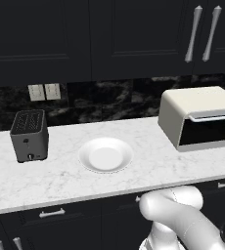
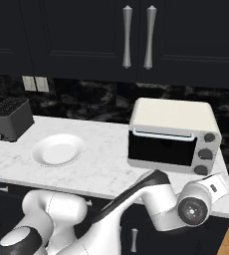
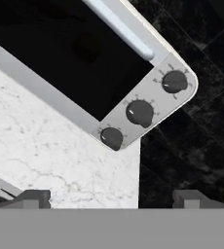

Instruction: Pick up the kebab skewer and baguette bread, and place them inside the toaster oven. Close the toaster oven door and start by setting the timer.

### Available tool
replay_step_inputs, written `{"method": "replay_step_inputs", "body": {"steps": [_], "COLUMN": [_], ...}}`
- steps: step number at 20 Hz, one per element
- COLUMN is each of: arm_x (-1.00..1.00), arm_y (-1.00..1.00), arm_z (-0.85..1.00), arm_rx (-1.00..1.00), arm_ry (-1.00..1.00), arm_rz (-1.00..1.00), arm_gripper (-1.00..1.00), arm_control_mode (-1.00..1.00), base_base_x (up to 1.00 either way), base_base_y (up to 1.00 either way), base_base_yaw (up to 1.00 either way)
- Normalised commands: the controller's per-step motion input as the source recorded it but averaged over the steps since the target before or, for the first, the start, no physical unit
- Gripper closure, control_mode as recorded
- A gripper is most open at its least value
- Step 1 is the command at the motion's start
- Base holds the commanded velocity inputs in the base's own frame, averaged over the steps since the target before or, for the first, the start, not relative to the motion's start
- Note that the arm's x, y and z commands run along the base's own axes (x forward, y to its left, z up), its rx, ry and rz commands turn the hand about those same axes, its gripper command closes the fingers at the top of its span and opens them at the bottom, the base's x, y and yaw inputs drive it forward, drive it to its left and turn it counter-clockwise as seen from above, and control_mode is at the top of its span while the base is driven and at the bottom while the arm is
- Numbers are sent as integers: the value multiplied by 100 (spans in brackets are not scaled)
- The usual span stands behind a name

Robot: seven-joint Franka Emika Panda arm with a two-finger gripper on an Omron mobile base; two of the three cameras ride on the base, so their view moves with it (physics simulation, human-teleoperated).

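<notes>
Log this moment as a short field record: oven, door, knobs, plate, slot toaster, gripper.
toaster oven: cream, on the marble counter, right of the white plate
toaster oven door: shut, silver bar handle along its top
knobs: three dark dials in a row beside the door
white plate: nothing on it
slot toaster: dark grey, left of the plate
gripper: open, holding nothing, facing the oven's knob corner

White-veined marble table point(image 1: 148, 171), smooth; matt cream toaster oven point(image 1: 192, 105) with glossy dark glass toaster oven door point(image 2: 161, 148), silvery metal handle; glossy white plate point(image 1: 106, 155).
</notes>
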Motion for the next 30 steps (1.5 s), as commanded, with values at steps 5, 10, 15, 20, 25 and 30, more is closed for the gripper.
{"method": "replay_step_inputs", "body": {"steps": [5, 10, 15, 20, 25, 30], "arm_x": [6, -10, -7, 0, -1, 0], "arm_y": [-12, -5, 10, 1, 0, 5], "arm_z": [0, 0, -1, 0, 0, 0], "arm_rx": [0, 0, -1, -1, 0, 0], "arm_ry": [0, -1, 0, 0, 0, 0], "arm_rz": [1, 0, 0, 0, 0, 0], "arm_gripper": [-100, -100, -100, -100, -100, -100], "arm_control_mode": [-100, -100, -100, -100, -100, -100], "base_base_x": [0, 0, 0, 0, 0, 0], "base_base_y": [0, 0, 0, 0, 0, 0], "base_base_yaw": [0, 0, 0, 0, 0, 0]}}
